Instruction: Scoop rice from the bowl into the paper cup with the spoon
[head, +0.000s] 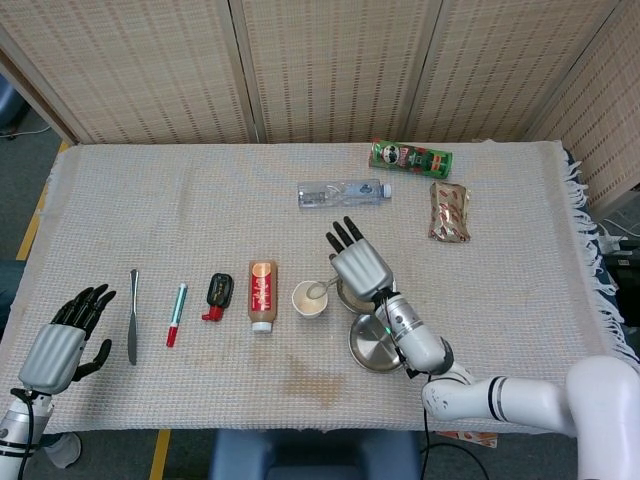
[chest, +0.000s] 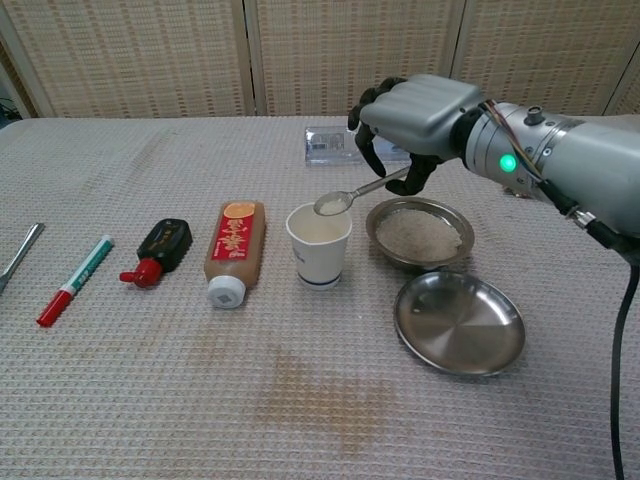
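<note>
My right hand (chest: 415, 115) (head: 358, 266) holds a metal spoon (chest: 345, 197) by its handle. The spoon's bowl, loaded with rice, hovers just above the mouth of the white paper cup (chest: 319, 245) (head: 309, 299). Right of the cup sits the steel bowl of rice (chest: 419, 233), partly hidden by the hand in the head view. My left hand (head: 68, 340) rests open at the table's near left corner, fingers spread, holding nothing.
An empty steel dish (chest: 459, 322) lies in front of the rice bowl. Left of the cup lie a brown sauce bottle (chest: 233, 250), a black-and-red item (chest: 159, 250), a marker (chest: 73, 280) and a metal tool (head: 132, 314). A water bottle (head: 342, 192), green can (head: 410, 158) and snack packet (head: 449, 211) lie at the back.
</note>
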